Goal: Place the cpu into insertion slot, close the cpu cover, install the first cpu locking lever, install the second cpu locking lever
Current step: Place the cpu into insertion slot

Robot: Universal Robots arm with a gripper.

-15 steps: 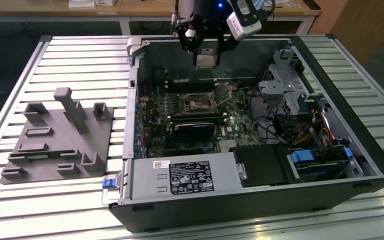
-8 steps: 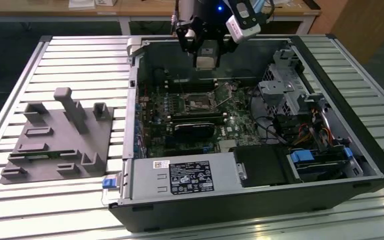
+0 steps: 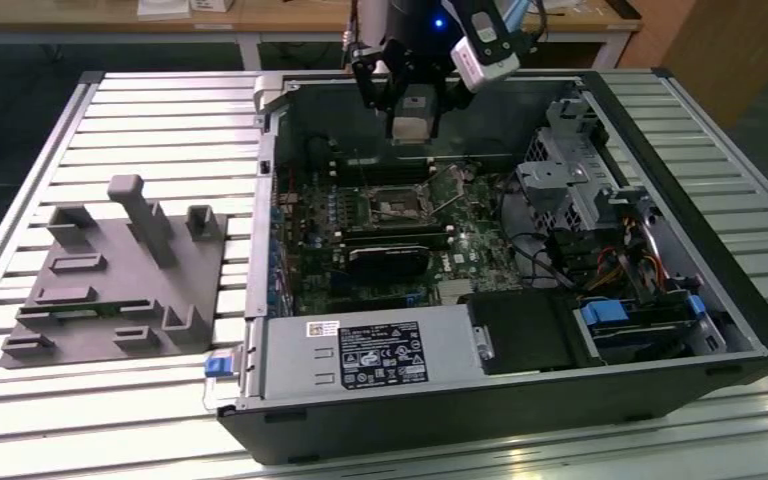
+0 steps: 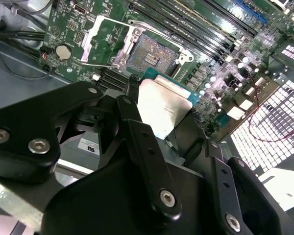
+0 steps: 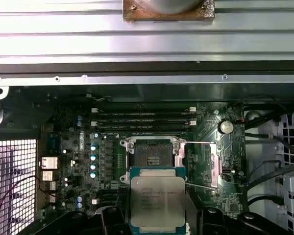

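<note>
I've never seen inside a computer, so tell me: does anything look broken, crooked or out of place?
Nothing stands out. The hand holds the cpu clear of the empty insertion slot, whose cpu cover is swung open.

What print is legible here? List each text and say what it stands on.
Nothing can be quoted.
Print lines on the cpu: too small to read.
Black label on the power supply: blurred.
White sticker beside it: blurred.
</note>
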